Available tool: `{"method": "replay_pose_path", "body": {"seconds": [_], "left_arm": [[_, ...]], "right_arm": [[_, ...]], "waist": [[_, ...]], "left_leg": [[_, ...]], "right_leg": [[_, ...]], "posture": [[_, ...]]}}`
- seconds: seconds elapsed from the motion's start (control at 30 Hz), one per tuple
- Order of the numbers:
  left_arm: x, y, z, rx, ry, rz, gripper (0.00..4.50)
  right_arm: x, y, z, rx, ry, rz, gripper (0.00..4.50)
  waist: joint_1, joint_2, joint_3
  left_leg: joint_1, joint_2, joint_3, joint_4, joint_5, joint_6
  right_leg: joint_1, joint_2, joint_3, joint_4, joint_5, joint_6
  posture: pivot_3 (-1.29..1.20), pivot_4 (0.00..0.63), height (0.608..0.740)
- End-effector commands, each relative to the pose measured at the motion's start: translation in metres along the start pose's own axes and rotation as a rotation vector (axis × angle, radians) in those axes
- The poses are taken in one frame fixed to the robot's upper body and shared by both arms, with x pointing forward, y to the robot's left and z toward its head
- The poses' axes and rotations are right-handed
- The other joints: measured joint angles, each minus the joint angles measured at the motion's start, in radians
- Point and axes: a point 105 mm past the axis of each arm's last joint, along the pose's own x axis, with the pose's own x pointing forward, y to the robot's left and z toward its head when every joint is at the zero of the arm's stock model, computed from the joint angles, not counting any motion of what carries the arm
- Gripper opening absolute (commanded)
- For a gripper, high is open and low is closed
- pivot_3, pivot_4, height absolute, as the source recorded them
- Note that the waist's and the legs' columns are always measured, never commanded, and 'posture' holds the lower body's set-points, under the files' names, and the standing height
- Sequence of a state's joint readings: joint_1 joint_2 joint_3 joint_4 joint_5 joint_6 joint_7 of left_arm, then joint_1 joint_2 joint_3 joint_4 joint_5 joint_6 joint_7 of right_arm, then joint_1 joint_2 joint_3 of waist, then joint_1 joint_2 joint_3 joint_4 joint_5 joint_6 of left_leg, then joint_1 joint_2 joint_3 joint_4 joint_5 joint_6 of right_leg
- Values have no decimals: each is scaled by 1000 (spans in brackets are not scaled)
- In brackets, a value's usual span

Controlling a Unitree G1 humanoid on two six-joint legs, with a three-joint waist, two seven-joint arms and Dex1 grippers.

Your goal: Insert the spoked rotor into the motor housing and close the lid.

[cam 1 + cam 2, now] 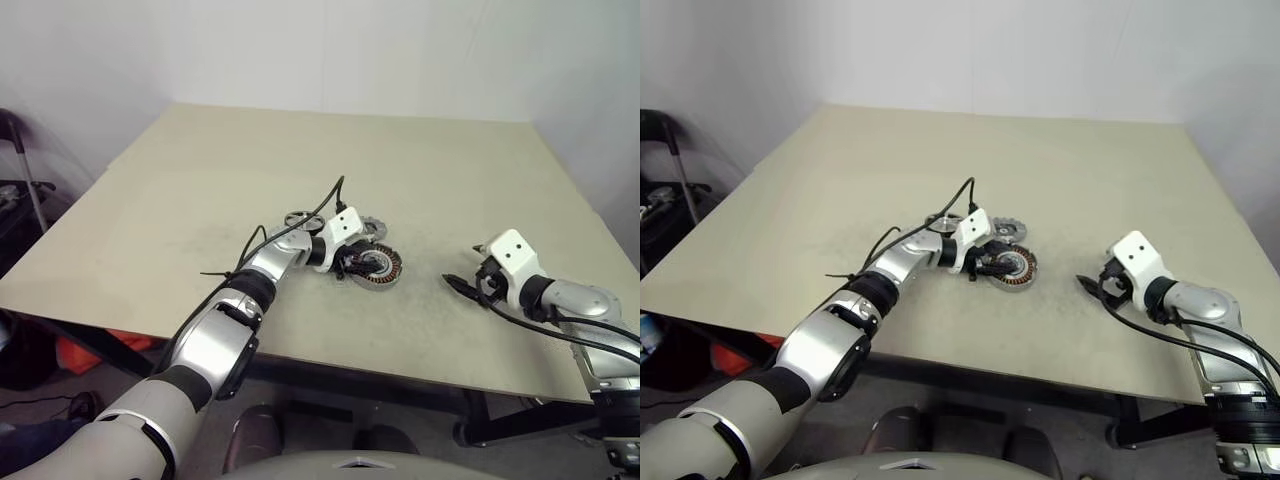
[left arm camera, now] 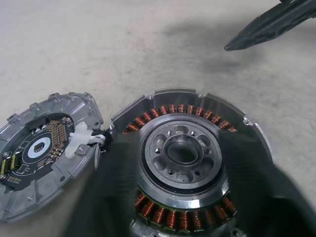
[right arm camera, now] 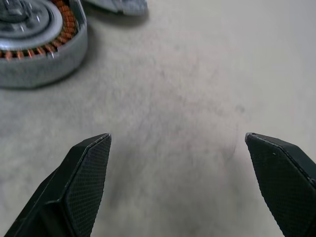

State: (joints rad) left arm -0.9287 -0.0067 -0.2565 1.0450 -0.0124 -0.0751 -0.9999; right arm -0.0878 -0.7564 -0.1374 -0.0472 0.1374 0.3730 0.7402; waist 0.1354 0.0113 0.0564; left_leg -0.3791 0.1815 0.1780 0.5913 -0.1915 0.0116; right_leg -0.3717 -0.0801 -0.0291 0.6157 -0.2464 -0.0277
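The motor housing (image 1: 378, 265) sits at frame centre, its left side hidden behind the left gripper (image 1: 352, 264), whose fingers seem parted around it, though blur obscures contact. At right, the right gripper (image 3: 177, 185) hangs wide open, empty.

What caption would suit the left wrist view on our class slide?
Motor housing with copper coils around a silver hub, beside a grey lid on the beige table.

A broad beige table (image 1: 420, 170) fills the middle of the frame, its top lightly scuffed. Plain white walls (image 1: 350, 50) rise behind it. At far left, dark equipment (image 1: 15, 200); lower left, grey floor (image 1: 50, 395) with something orange (image 1: 75, 355).
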Motion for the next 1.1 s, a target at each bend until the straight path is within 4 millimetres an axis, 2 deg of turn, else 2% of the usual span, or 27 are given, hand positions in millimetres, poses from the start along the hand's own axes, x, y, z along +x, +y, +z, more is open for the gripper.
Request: {"method": "replay_pose_path", "body": {"seconds": [0.03, 0.17, 0.3, 0.4, 0.5, 0.63, 0.77, 0.93, 1.1], "left_arm": [[-2, 8, 18, 30, -60, 30, 3087], [-18, 25, 37, 27, -144, 111, 3087], [-39, 38, 45, 44, -188, 181, 3087], [-66, 50, 50, 26, -239, 264, 3087], [-92, 54, 47, 9, -261, 346, 3087], [-123, 46, 28, -40, -249, 454, 3123], [-135, 33, 13, -85, -229, 499, 3123], [-138, 23, 7, -121, -225, 537, 3123], [-142, 24, 4, -126, -209, 570, 3123]], "right_arm": [[-1, -4, 21, -29, -60, -15, 4500], [1, 1, 30, -31, -89, 6, 4500], [5, 11, 39, -45, -114, 45, 4500], [12, 26, 52, -60, -153, 91, 4500], [22, 45, 67, -60, -193, 150, 4500], [36, 61, 72, -73, -195, 200, 3547], [44, 65, 75, -93, -193, 227, 2207], [54, 60, 80, -92, -198, 226, 2207], [60, 71, 82, -102, -205, 286, 2207]], "waist": [[0, 0, 0], [0, 0, 0], [-1, 0, 0], [-5, 0, 0], [-10, 1, 0], [-12, 1, 0], [-8, 0, 0], [-12, 0, 0], [-15, 0, 0]], "left_leg": [[0, 0, 0, 0, 0, 0], [0, 0, 0, 0, 0, 0], [0, 0, 0, 0, 0, 0], [0, 0, 0, -1, 0, 0], [0, 1, 0, -2, 0, 0], [0, 1, 0, -3, 0, -1], [-2, 1, 0, -4, 1, -2], [0, 1, 0, -4, 1, -4], [0, 1, 0, -8, 3, -6]], "right_leg": [[0, 0, 0, 0, 0, 0], [0, 0, 0, 0, 0, 0], [0, 0, -1, 0, 0, 0], [-1, 0, -1, 0, 0, 0], [-1, 0, -1, 0, 0, 0], [-2, 0, -1, 0, 0, 0], [-3, 0, -1, -1, 0, 0], [-2, 0, 0, -1, 0, 0], [-3, 1, 0, -1, 0, 0]], "posture": [[0, 0, 740], [0, 0, 740], [0, 0, 740], [0, 0, 740], [0, 0, 740], [0, 0, 740], [0, 0, 740], [0, 0, 740], [0, 0, 740]]}}
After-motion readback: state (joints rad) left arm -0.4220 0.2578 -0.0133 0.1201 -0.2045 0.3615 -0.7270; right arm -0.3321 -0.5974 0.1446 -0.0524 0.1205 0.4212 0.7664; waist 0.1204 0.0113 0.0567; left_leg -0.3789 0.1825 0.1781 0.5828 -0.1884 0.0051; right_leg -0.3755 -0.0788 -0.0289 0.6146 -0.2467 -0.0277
